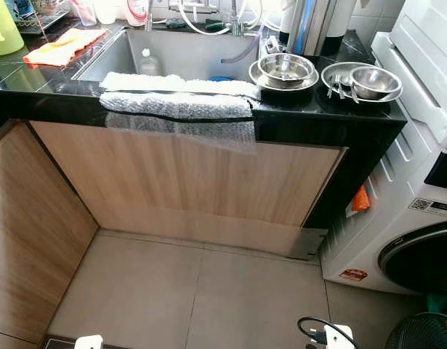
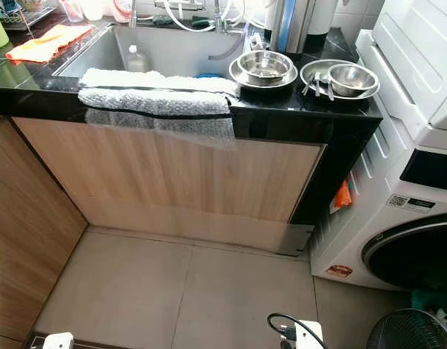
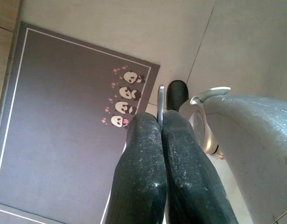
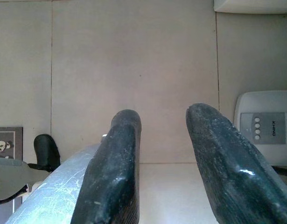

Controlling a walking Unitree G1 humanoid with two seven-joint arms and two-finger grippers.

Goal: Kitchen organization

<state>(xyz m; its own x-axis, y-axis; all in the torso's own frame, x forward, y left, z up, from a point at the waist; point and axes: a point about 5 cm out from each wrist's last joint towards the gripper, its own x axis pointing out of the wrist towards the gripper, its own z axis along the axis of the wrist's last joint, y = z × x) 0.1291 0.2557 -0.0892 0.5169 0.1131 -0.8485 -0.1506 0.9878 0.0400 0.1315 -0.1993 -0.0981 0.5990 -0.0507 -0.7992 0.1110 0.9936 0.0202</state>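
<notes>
Steel bowls crowd the tabletop; left gripper jaws clamp a thin metal utensil above the panda mat, right gripper jaws apart.

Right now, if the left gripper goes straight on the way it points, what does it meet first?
Probably the dark floor mat with the panda print. The left gripper, shut on a thin metal piece, points down at the mat's edge; depth is unclear.
</notes>
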